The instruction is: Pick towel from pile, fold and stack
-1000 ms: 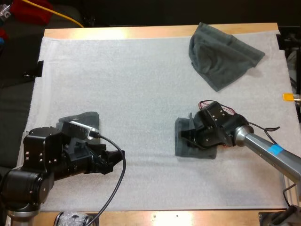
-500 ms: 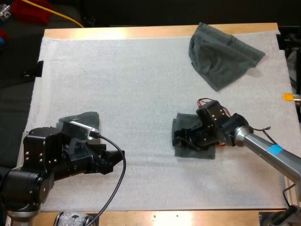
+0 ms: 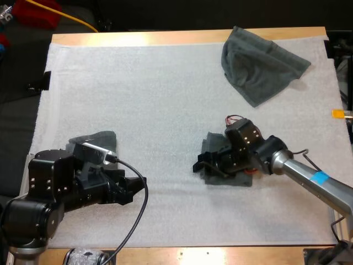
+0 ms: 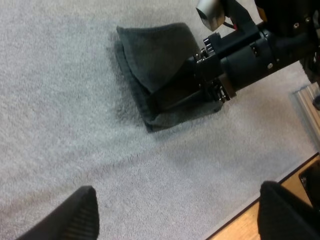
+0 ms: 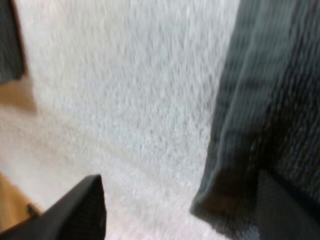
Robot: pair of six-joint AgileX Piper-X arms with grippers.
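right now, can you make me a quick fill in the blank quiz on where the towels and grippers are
1. The crumpled towel lies at the mat's far ____ corner.
2. The right gripper is at the middle towel, which is ____, not crumpled.
3. The left gripper is ____, with only mat between its fingers.
4. Counting the towel beside the left arm, ____ towels lie on the mat.

Missing words: right; folded; open; three

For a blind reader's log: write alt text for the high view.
The open right gripper reaches over a small folded towel at the middle of the mat. A crumpled towel lies far right; the open left gripper is near left, by a third towel.
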